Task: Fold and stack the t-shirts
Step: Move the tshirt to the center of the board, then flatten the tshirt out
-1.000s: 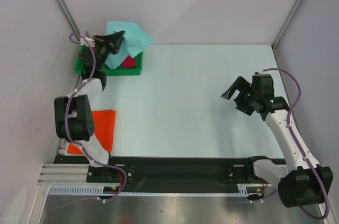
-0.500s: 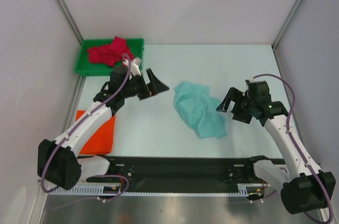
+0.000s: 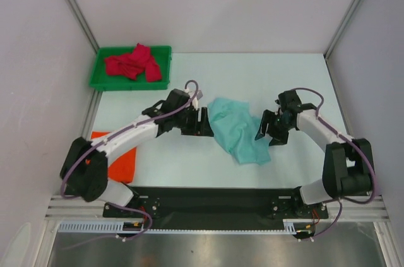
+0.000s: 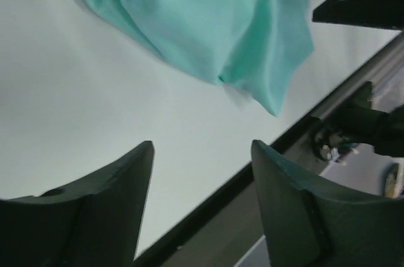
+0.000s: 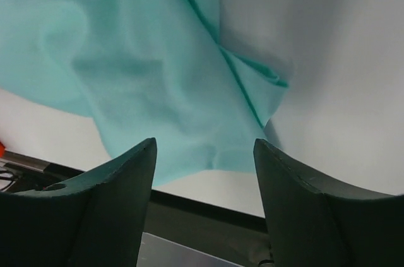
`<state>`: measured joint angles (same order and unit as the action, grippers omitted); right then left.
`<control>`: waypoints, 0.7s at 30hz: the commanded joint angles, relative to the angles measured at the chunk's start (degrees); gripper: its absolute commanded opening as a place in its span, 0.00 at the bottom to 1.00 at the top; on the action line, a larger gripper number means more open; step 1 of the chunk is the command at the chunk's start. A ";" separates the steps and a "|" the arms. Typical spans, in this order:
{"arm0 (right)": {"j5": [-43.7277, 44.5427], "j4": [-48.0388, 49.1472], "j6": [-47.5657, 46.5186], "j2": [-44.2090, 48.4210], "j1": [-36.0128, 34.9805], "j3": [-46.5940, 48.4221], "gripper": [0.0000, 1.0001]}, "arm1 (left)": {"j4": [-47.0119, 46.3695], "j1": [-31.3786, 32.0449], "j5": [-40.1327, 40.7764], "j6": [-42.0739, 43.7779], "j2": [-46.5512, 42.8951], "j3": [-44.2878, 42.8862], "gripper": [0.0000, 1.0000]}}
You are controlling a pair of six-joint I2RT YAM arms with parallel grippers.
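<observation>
A mint green t-shirt (image 3: 237, 129) lies crumpled in the middle of the table. My left gripper (image 3: 203, 122) sits just off its left edge, open and empty. My right gripper (image 3: 266, 129) hovers at its right edge, also open. In the left wrist view the mint shirt (image 4: 208, 21) lies beyond the gripper (image 4: 202, 153), with only table between the fingers. In the right wrist view the mint cloth (image 5: 145, 71) fills the space ahead of the gripper (image 5: 203, 150). A crimson t-shirt (image 3: 132, 65) is bunched in the tray. An orange t-shirt (image 3: 120, 161) lies flat at the near left, partly under my left arm.
The green plastic tray (image 3: 101, 84) stands in the far left corner. Walls close in the table at the back and both sides. A black rail (image 3: 208, 197) runs along the near edge between the arm bases.
The left arm carried the mint shirt from above the tray to the table's middle and let it go. Both grippers have since closed in on the shirt's sides, jaws a little narrower.
</observation>
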<state>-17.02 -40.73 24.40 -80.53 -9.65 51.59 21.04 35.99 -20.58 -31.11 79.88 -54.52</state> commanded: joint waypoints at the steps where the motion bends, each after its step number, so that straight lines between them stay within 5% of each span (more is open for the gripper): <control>1: -0.39 2.76 -3.22 -3.66 -0.11 3.86 0.70 | 0.40 -1.71 1.69 6.50 7.11 -9.27 0.74; 7: 0.58 5.57 -3.48 -9.37 1.03 9.31 0.81 | 2.78 -5.75 -2.27 7.56 24.52 -26.93 0.88; 15: -6.80 11.81 1.17 -17.72 4.99 12.56 0.69 | 6.56 -7.77 -4.12 9.05 41.49 -45.66 0.75; 21: -7.07 11.64 0.91 -23.52 4.73 15.99 0.68 | 7.26 -7.86 -4.03 8.88 48.44 -51.12 0.79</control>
<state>-22.46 -30.63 25.04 -102.67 -4.58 64.18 27.29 28.34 -23.16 -23.44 126.91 -101.71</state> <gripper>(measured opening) 0.688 0.782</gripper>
